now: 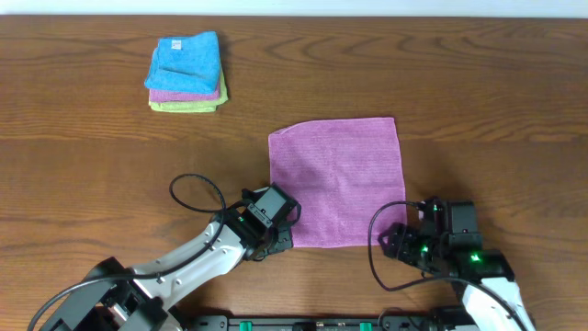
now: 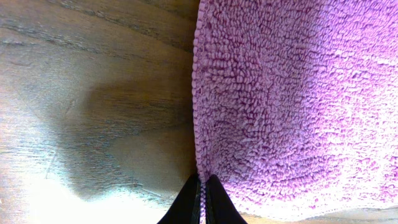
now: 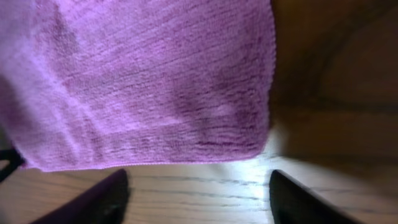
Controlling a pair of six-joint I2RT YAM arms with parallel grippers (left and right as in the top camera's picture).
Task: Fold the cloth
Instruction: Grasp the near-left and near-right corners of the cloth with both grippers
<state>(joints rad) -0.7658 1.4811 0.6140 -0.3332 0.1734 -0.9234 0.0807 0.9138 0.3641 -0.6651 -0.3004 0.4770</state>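
Note:
A purple cloth [image 1: 338, 179] lies flat and unfolded on the wooden table. My left gripper [image 1: 281, 233] is at its near left corner, shut on the cloth's left edge; in the left wrist view the hem runs down between the closed fingertips [image 2: 201, 186] and the cloth [image 2: 292, 99] fills the right side. My right gripper [image 1: 401, 235] is open beside the near right corner, just short of the cloth's near edge. In the right wrist view the cloth [image 3: 143, 81] lies ahead of the spread fingers [image 3: 199, 186], with bare wood between them.
A stack of folded cloths [image 1: 186, 72], blue on pink on green, sits at the far left of the table. Black cables loop beside each arm near the table's front edge [image 1: 195, 191].

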